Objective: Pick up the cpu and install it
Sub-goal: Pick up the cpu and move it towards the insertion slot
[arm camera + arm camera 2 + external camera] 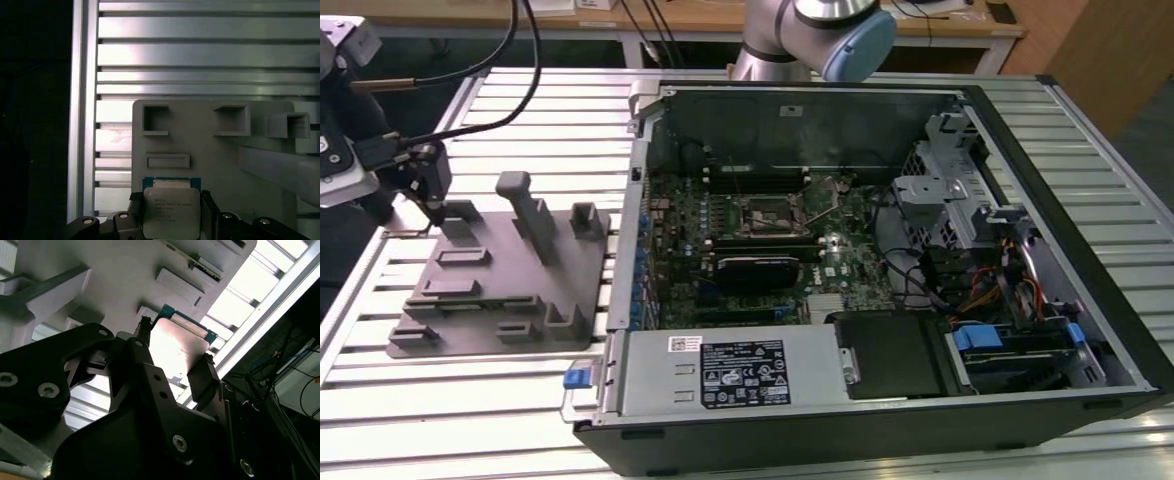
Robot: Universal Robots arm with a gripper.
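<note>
The cpu (pixel 171 212) is a small square chip with a silvery top on a green board, and it sits between my gripper's (pixel 171 202) two dark fingers. In the second wrist view the cpu (pixel 177 347) has a finger pressed on each of two opposite edges, so the gripper (pixel 176 342) is shut on it. It is held at the far corner of the grey fixture (pixel 507 285), at the exterior view's left, where the gripper (pixel 434 215) hangs. The black-framed motherboard socket (pixel 767 212) lies inside the open computer case (pixel 1067 330), well to the exterior view's right.
The fixture (pixel 225 165) has raised posts (pixel 531 215) and several shallow pockets (pixel 155 120). It rests on a slatted aluminium table (pixel 520 110). Cables, a drive cage (pixel 961 200) and the power supply (pixel 720 375) crowd the case around the socket. The arm's base (pixel 807 40) stands behind the case.
</note>
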